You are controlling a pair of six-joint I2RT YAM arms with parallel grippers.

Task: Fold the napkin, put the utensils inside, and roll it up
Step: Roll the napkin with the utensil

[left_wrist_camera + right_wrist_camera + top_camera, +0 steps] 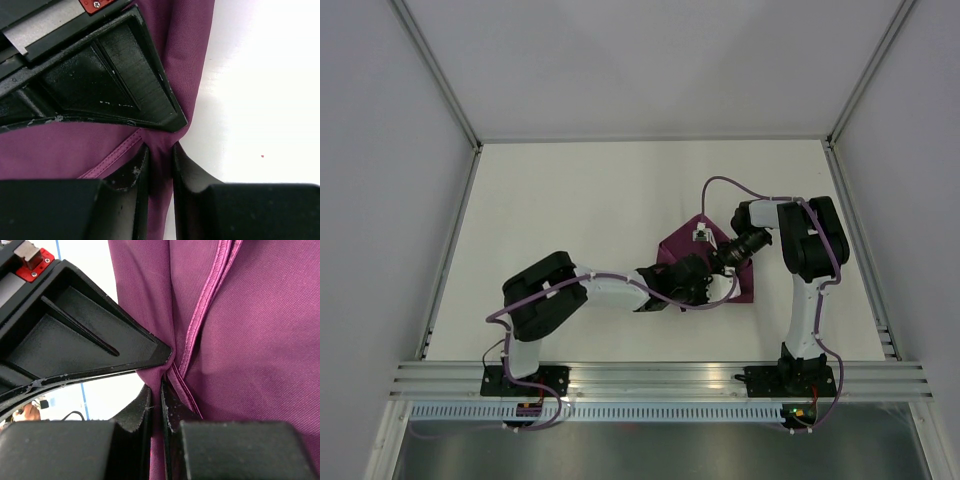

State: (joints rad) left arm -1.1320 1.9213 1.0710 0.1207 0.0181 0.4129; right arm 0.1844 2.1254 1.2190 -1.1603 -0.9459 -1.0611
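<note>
Since both arms pinch one small spot, left jaws clamped on a ridge of the large deep-purple, slightly shiny cloth napkin (60, 150) and right jaws clamped on a hemmed fold just beside, uneven pulls could knock the fingertips together or slip cloth out. Napkin lies bunched right of centre on the white surface (570, 200). Open room left and far; right edge nearer.
</note>
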